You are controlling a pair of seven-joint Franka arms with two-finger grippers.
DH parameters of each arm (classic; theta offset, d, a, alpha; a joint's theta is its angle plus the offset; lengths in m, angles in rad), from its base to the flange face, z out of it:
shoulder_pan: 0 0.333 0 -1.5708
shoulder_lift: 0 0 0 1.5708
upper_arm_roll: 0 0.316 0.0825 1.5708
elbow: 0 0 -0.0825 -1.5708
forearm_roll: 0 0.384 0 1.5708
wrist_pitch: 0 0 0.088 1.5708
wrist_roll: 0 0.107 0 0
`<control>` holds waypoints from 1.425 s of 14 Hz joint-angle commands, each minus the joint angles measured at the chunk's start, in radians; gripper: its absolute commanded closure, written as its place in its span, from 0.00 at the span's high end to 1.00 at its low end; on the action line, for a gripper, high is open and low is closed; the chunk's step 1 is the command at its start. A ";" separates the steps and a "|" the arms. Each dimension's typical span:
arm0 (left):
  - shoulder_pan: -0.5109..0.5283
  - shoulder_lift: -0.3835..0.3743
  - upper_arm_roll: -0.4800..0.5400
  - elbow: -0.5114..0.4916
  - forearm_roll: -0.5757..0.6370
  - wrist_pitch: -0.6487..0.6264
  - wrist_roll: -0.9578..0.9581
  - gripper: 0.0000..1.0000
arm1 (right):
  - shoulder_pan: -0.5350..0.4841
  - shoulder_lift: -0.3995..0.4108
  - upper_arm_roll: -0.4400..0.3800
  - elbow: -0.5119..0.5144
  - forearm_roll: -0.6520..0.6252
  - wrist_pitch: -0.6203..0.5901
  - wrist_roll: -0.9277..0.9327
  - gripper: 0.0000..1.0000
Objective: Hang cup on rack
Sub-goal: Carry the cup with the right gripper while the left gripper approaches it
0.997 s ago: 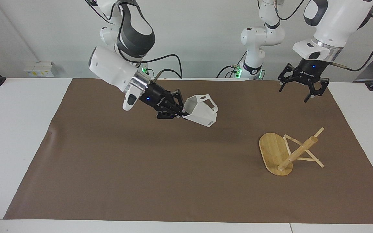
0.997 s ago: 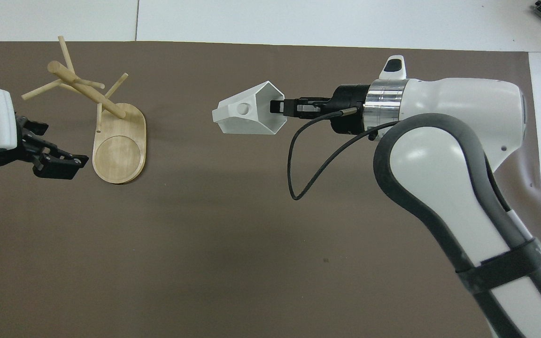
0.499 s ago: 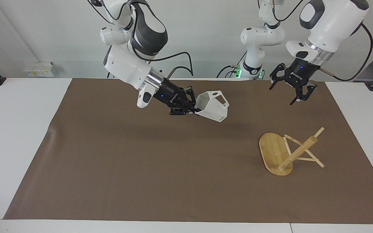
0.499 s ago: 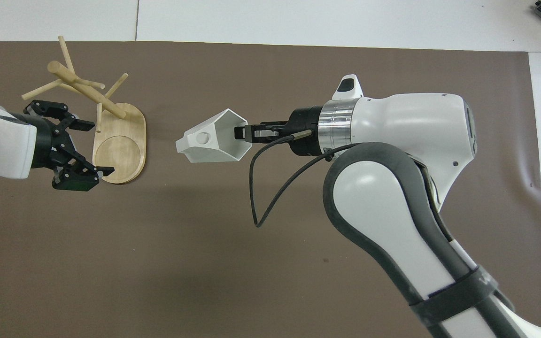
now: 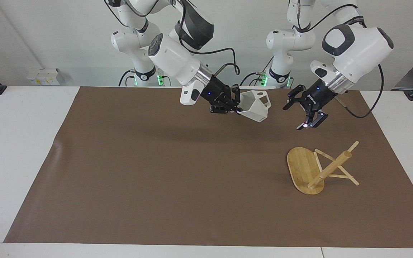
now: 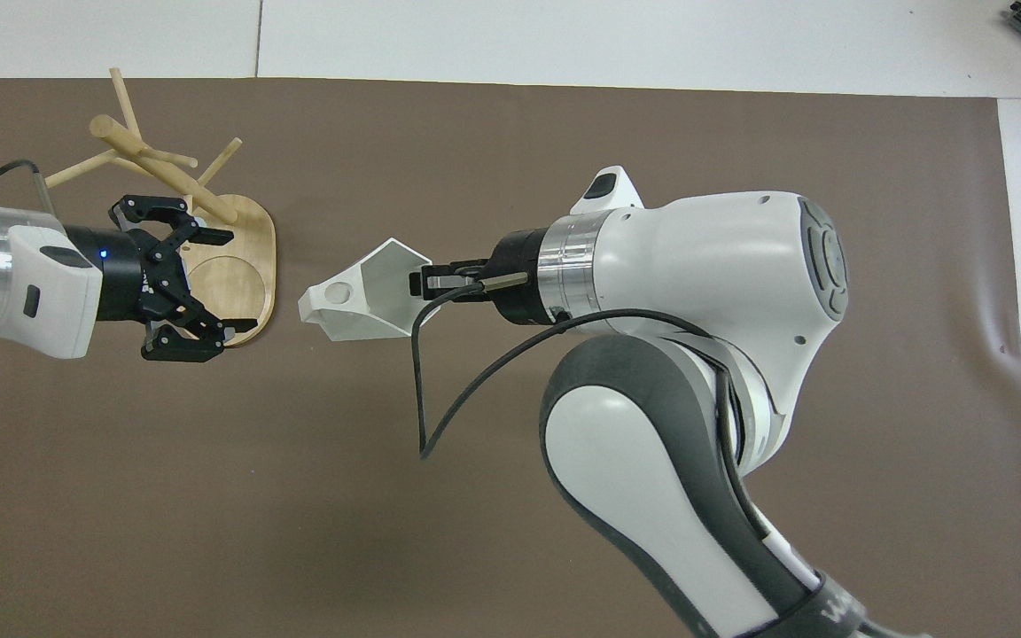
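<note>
The right gripper pinched the cup in mid-air by its rim; it could slip. The left gripper, fingers spread, hovered near the upright rack on the desk.

Over the last second the right gripper has carried the cup toward the left arm's end of the surface, from over the mat's middle to over its robot-side strip; the cup's mouth now tips more upward. Meanwhile the left gripper has swung down and inward, its jaws spread, and turned to face the cup, closing much of the gap between them.
</note>
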 commanded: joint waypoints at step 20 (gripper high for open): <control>-0.090 -0.227 0.009 -0.315 -0.285 0.089 0.245 1.00 | 0.021 -0.014 0.000 0.006 -0.025 -0.034 0.070 0.00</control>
